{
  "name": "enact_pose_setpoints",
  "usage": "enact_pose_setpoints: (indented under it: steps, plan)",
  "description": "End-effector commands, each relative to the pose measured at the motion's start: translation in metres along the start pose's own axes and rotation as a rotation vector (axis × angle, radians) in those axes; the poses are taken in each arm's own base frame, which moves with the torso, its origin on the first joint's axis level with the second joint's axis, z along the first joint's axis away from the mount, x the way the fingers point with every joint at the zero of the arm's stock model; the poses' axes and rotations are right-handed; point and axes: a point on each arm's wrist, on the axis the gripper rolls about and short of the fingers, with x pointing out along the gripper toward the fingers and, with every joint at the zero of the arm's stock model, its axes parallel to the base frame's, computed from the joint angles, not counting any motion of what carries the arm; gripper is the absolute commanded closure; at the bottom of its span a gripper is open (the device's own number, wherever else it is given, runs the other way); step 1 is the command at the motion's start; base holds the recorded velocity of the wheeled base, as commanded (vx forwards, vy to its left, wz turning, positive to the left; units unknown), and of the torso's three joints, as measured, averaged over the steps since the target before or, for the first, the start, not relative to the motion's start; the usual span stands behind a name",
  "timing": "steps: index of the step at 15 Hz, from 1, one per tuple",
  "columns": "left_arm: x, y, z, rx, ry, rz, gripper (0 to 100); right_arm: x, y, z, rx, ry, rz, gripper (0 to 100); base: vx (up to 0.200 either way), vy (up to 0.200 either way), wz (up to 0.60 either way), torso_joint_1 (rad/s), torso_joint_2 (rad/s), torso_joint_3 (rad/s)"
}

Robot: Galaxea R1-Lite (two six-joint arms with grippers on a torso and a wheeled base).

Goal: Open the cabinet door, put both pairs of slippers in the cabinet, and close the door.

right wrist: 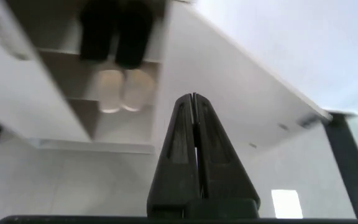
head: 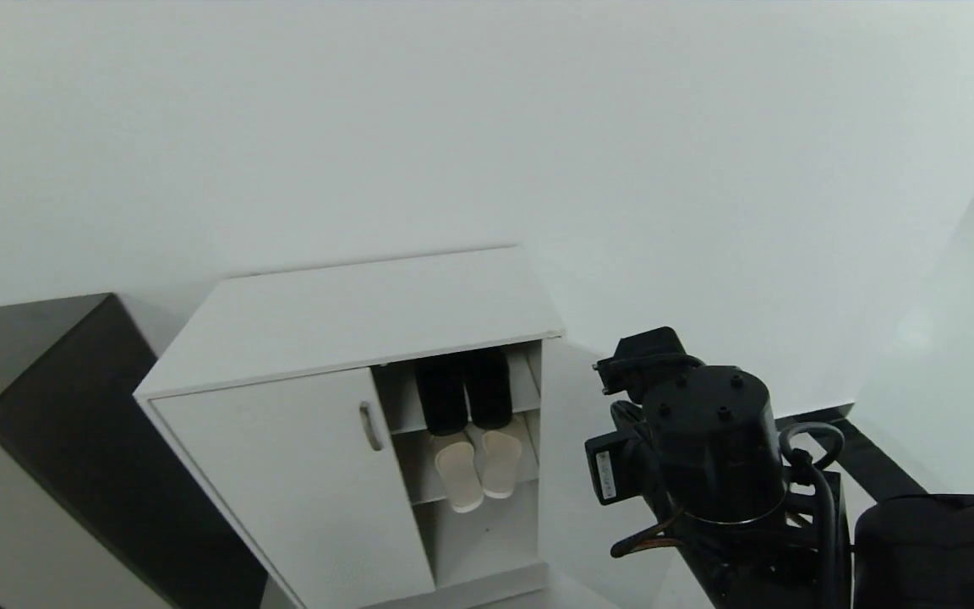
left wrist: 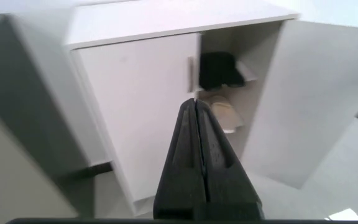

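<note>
- Black slippers point(head: 463, 391) sit on the cabinet's point(head: 352, 313) upper shelf, white slippers point(head: 478, 467) on the shelf below.
- The right door point(right wrist: 229, 93) stands open; closing it is what's left.
- Left claw point(left wrist: 196, 106) and right claw point(right wrist: 193, 99) are both closed, holding nothing.

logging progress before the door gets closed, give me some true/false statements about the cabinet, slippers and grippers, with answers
1. The black slippers lie above the white slippers inside the cabinet. True.
2. Both cabinet doors are shut. False: the left door is shut, but the right door stands open.
3. The right gripper holds a slipper. False: it is shut and holds nothing.
4. The left gripper is shut. True.
</note>
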Motion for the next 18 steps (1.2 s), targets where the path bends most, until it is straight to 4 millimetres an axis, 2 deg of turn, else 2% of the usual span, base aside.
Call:
enact_pose_setpoints:
  steps: [1, 8, 12, 14, 18]
  plan:
    - [0.0, 0.0, 0.0, 0.0, 0.0, 0.001, 100, 0.005, -0.006, 0.002, 0.013, -0.004, -0.024, 100, 0.0, 0.0, -0.6, 0.007, 0.0, 0.007]
    - [0.0, 0.0, 0.0, -0.003, 0.0, 0.002, 100, 0.042, -0.053, 0.016, 0.095, -0.06, -0.037, 100, 0.0, 0.0, 0.0, 0.0, 0.0, 0.0]
    - [0.0, 0.0, 0.0, -0.006, 0.0, 0.002, 100, 0.052, -0.062, 0.024, 0.132, -0.028, -0.034, 100, 0.0, 0.0, 0.0, 0.0, 0.0, 0.0]
    - [0.0, 0.0, 0.0, -0.006, 0.0, 0.002, 100, 0.059, -0.075, 0.031, 0.173, 0.004, 0.009, 100, 0.0, 0.0, 0.0, 0.0, 0.0, 0.0]
    - [0.0, 0.0, 0.0, -0.006, 0.0, 0.001, 100, 0.08, -0.081, 0.029, 0.18, 0.013, -0.029, 100, -0.2, 0.0, 0.0, 0.005, 0.0, 0.001]
